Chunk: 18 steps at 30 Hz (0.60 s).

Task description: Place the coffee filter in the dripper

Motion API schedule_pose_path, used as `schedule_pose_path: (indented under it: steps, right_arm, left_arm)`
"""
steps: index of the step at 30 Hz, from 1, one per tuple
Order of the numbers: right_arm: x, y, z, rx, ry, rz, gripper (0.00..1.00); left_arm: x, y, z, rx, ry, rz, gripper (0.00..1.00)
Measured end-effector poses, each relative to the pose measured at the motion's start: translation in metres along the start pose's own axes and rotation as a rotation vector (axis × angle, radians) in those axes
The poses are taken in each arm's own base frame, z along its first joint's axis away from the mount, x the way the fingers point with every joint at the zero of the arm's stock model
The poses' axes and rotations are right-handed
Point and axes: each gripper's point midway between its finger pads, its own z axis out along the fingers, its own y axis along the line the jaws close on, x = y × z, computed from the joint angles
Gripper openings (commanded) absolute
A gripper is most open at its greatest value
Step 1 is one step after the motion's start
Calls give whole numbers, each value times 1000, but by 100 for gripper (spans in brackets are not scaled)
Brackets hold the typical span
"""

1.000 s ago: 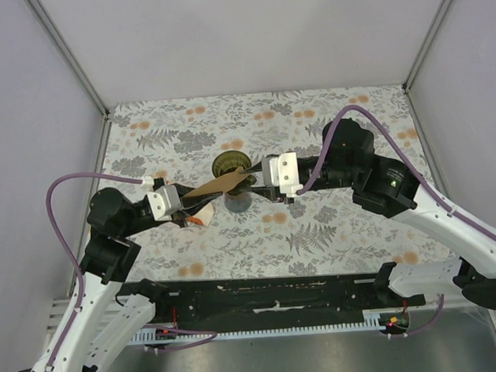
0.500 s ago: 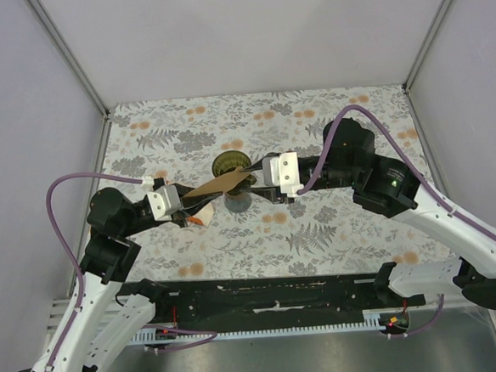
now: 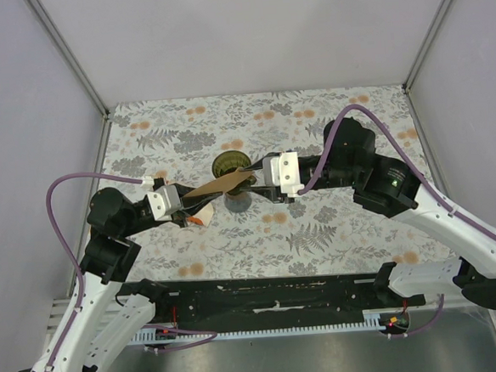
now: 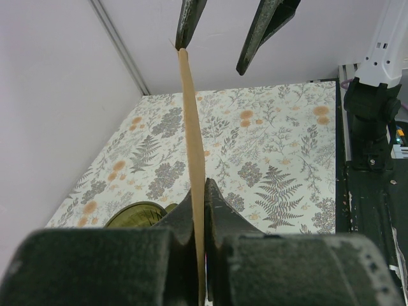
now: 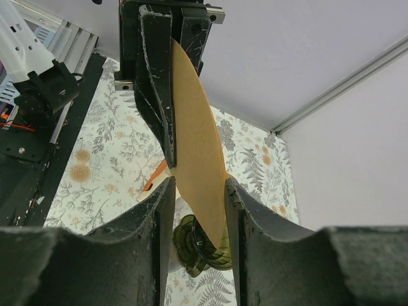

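Top external: the thin tan paper cone filter hangs mid-air, one end pinched in our left tool. Our right tool is spread astride the other end, unclamped. The dark green translucent dripper stands just beyond on a clear glass vessel. We judge opening and seating both remain.

One thin tan-brown paper filter is seen. One small dark green see-through cone cup is counted. One orange and white box is seen, mostly hidden. Two robot arms are counted, with one left gripper and one right gripper. Two purple cables are seen. One flowery table is counted.
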Motion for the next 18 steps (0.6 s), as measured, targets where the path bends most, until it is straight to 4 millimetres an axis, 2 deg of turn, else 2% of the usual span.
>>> schedule_pose_path:
  steps: [8,18]
  right_arm:
    - [3,1,3,-6,6,5,43]
    - [5,2,7,-29,11,19,38]
  left_arm:
    - [0,0,0,0,0,1,2]
    - [0,0,0,0,0,1,2]
